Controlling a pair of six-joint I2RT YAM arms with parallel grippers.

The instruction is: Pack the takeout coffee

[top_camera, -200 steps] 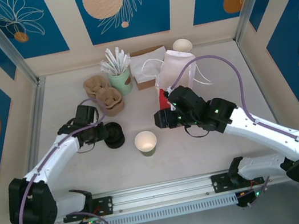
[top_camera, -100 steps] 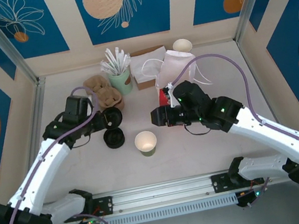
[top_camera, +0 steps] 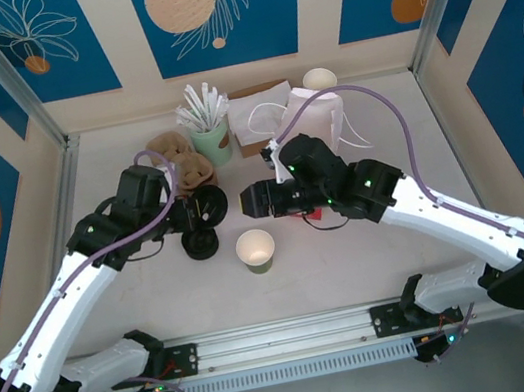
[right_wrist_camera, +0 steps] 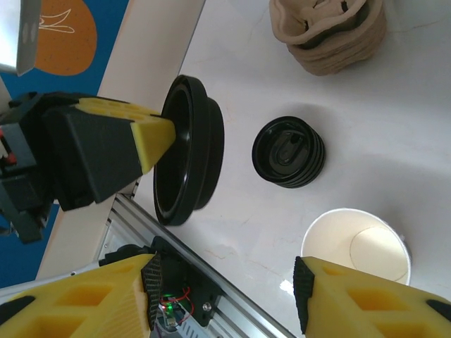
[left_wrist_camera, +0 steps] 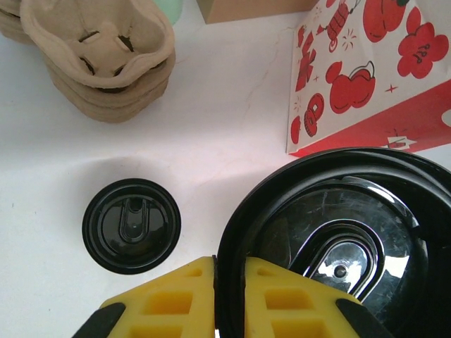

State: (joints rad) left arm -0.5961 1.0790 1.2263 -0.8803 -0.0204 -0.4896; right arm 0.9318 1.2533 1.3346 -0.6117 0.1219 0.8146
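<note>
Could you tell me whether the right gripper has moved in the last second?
Yes: the right gripper shifted left, from right of the lidless green cup to about level with it.

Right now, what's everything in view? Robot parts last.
paper cup: one, greenish sides, lidless, front centre
black lid: one, black, pinched in left hand
loose lids: small stack, black, left of the paper cup
pulp carriers: stack, tan, back left
stirrer cup: one, green with white sticks, back centre
brown box: one, brown, back centre
white bag: one, white, back right
printed bag: one, red and white, behind right arm
white cup: at least one, white, back wall
left hand: shut on black lid
right hand: open, above paper cup
</note>
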